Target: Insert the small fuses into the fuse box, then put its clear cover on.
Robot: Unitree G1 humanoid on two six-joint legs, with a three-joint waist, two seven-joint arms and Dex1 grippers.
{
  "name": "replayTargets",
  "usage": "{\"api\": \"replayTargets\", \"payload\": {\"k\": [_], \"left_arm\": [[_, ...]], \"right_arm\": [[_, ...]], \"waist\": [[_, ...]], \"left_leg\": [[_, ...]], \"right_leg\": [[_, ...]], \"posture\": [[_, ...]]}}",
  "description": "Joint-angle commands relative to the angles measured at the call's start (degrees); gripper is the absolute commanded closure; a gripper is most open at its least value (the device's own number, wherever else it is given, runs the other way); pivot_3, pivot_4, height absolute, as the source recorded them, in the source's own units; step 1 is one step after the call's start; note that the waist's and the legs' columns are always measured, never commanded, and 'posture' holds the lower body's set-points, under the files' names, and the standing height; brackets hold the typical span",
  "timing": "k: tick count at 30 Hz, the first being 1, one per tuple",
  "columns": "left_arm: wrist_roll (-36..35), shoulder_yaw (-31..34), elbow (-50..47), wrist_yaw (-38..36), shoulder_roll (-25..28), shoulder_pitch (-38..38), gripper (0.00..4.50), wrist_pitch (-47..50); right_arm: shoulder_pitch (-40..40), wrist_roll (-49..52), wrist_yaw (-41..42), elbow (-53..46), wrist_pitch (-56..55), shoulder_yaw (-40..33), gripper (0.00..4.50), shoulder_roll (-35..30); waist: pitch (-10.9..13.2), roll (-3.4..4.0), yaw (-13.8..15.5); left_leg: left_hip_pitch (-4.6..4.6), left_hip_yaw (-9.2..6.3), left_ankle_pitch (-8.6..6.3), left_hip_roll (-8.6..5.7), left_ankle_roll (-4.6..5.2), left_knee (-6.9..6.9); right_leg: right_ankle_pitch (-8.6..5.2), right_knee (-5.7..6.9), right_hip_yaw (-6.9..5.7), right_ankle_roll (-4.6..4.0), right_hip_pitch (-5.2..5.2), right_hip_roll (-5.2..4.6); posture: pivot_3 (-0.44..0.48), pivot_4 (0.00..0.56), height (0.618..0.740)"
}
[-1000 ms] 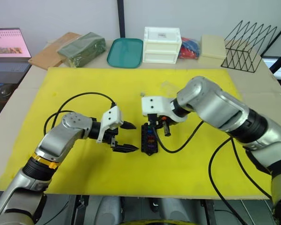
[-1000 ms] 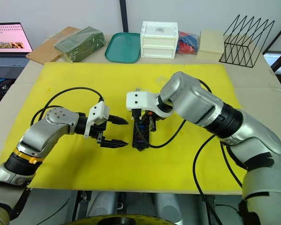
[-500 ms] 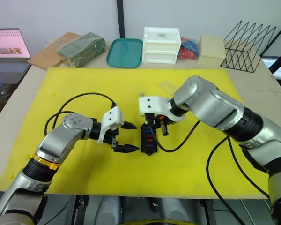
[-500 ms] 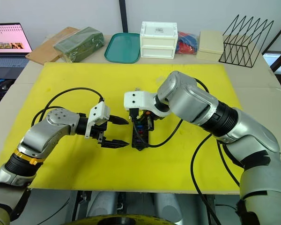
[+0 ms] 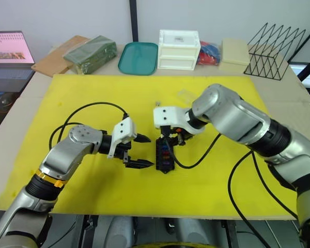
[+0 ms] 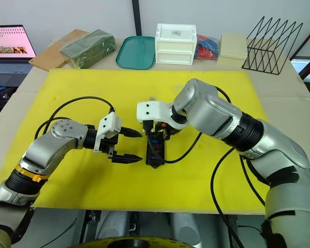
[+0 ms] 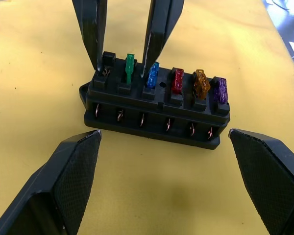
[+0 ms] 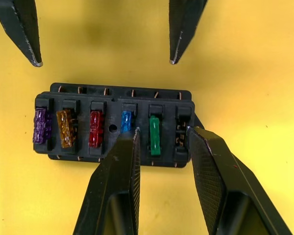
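Observation:
The black fuse box (image 5: 164,154) lies on the yellow mat (image 5: 93,98) between my grippers. One row holds small fuses: purple (image 8: 41,126), orange (image 8: 65,128), red (image 8: 96,129), blue (image 8: 126,121) and green (image 8: 155,135). The end slot beside the green one is bare. The green fuse (image 7: 130,68) stands taller than the others. My right gripper (image 8: 161,129) is open over the box's far end, with a fingertip on either side of the green fuse and gaps to it. My left gripper (image 5: 146,151) is open just left of the box, holding nothing. The clear cover (image 5: 184,94) lies faintly visible farther back on the mat.
Along the back of the table stand a teal tray (image 5: 138,58), a white drawer box (image 5: 179,49), a green pack (image 5: 90,53) and a black wire rack (image 5: 276,50). A laptop (image 5: 9,51) sits at the far left. Black cables loop from both wrists over the mat.
My right gripper has shifted slightly left and settled over the far end of the fuse box. The left arm and the box have not moved.

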Motion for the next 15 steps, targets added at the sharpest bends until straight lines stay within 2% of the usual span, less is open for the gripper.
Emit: {"api": "replayTargets", "payload": {"k": [1, 8, 15], "left_arm": [[-0.1, 1.6, -1.1, -0.2, 0.0, -0.3, 0.0, -0.7], [-0.2, 2.1, -0.5, -0.2, -0.1, -0.5, 0.0, -1.1], [-0.3, 3.3, -0.3, -0.1, 0.3, -0.4, 0.0, -1.0]], "right_arm": [[-1.9, 1.4, 0.5, -2.2, 0.3, -4.4, 2.87, -1.6], [0.6, 5.0, 0.0, -4.9, -0.4, -11.3, 2.87, -3.4], [15.5, 10.7, -3.2, -10.3, -8.7, -23.9, 2.87, -3.6]], "waist": [[0.0, 0.0, 0.0], [0.0, 0.0, 0.0], [0.0, -0.03, 0.3]], "left_leg": [[0.0, 0.0, 0.0, 0.0, 0.0, 0.0], [0.0, 0.0, 0.0, 0.0, 0.0, 0.0], [0.0, -0.07, 0.0, -0.01, 0.0, 0.0]], "right_leg": [[0.0, 0.0, 0.0, 0.0, 0.0, 0.0], [0.0, 0.0, 0.0, 0.0, 0.0, 0.0], [0.0, -0.09, -0.09, 0.0, 0.13, -0.01]], "posture": [[0.0, 0.15, 0.74], [0.0, 0.15, 0.74], [0.0, 0.15, 0.74]]}}
